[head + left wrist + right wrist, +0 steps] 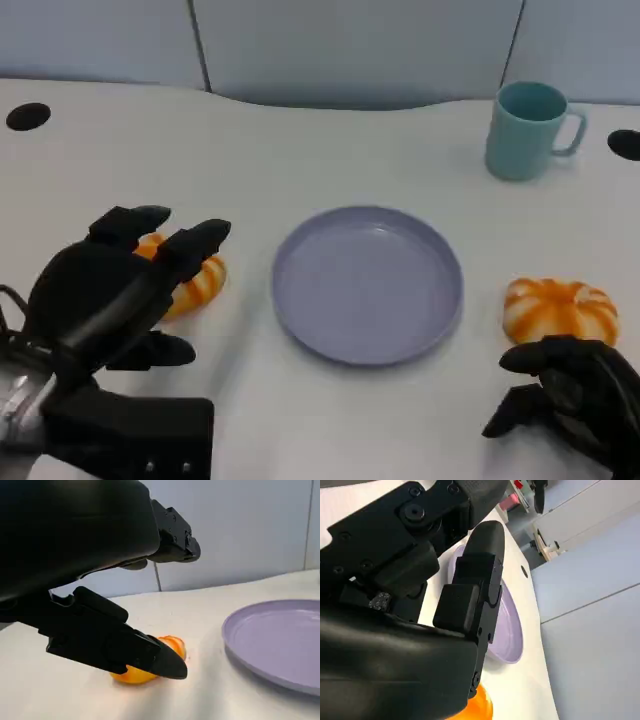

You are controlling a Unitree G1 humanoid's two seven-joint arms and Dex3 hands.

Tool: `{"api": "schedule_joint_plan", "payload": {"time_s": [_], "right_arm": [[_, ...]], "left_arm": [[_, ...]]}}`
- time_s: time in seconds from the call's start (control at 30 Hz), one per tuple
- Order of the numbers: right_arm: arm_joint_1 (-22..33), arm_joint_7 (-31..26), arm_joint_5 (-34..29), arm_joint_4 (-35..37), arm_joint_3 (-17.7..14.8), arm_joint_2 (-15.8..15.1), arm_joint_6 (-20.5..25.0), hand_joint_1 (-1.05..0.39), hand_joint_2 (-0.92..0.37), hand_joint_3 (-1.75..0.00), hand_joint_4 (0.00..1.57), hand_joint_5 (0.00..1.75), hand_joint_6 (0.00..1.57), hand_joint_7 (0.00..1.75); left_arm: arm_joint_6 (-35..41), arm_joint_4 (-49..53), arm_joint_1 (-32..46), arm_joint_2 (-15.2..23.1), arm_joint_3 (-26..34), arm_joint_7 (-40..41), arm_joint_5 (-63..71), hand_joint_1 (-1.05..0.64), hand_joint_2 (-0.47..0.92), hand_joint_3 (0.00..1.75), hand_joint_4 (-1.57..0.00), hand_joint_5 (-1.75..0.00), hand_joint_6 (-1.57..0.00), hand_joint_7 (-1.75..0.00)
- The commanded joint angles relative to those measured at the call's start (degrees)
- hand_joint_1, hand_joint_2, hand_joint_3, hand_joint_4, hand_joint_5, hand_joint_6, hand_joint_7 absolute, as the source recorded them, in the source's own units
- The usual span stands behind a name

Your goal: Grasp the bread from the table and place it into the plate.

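Orange-striped bread [190, 283], probably soft and light, is lying left of the plate [367, 283] under the left hand [115, 290], whose spread fingers are holding nothing, best gripped across its sides.

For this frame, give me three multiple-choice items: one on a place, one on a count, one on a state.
1. Where is the mug?
A. far right of the table
B. on the plate
C. beside the left hand

2. How many orange bread pieces lie on the table?
A. one
B. two
C. four

3. What does the plate hold?
A. bread
B. a mug
C. nothing

Answers:
1 A, it stands beyond the plate to the right.
2 B, one under the left hand, one by the right hand.
3 C, its surface is bare.
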Motion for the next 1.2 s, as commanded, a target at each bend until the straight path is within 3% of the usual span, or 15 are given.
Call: {"api": "schedule_joint_plan", "payload": {"time_s": [0.03, 0.33, 0.73, 0.93, 1.2], "right_arm": [[0.33, -0.05, 0.1, -0.56, 0.01, -0.39, 0.24, -0.98, -0.7, 0.0, 1.57, 0.36, 1.52, 0.0], [0.57, 0.86, 0.5, -0.5, -0.19, -0.26, 0.25, -0.94, -0.7, 0.0, 1.57, 0.33, 1.5, 0.0], [0.84, 1.08, 0.9, -1.04, -0.33, 0.08, 0.71, -0.94, -0.7, 0.0, 1.57, 0.34, 1.5, 0.0], [0.83, 1.12, 0.74, -1.09, -0.28, 0.09, 0.79, -0.94, -0.7, 0.0, 1.57, 0.33, 1.5, 0.0], [1.2, 0.27, 0.4, -1.79, -0.18, 0.18, 0.89, -0.95, -0.7, 0.0, 1.57, 0.35, 1.51, 0.01]], "left_arm": [[4.14, 0.33, -3.16, 2.26, -2.5, -3.69, 0.9, -0.71, 0.85, 0.0, 0.0, -0.06, -0.1, -0.01], [8.89, 13.21, -14.87, 4.17, -9.42, -7.96, 2.39, -0.71, 0.83, 0.0, 0.0, 0.0, -0.03, 0.0], [13.92, 31.18, -28.28, 1.29, -17.58, -8.77, 1.02, -0.6, 0.73, 0.0, 0.0, 0.0, -0.03, -0.01], [14.92, 38.05, -32.26, -0.26, -20.12, -8.63, -0.19, -0.41, 0.64, 0.01, 0.0, 0.0, -0.04, -0.01], [12.91, 50.85, -37.76, -2.64, -23.09, -5.42, -2.13, -0.35, 0.64, 0.01, 0.0, 0.0, -0.06, -0.02]]}}
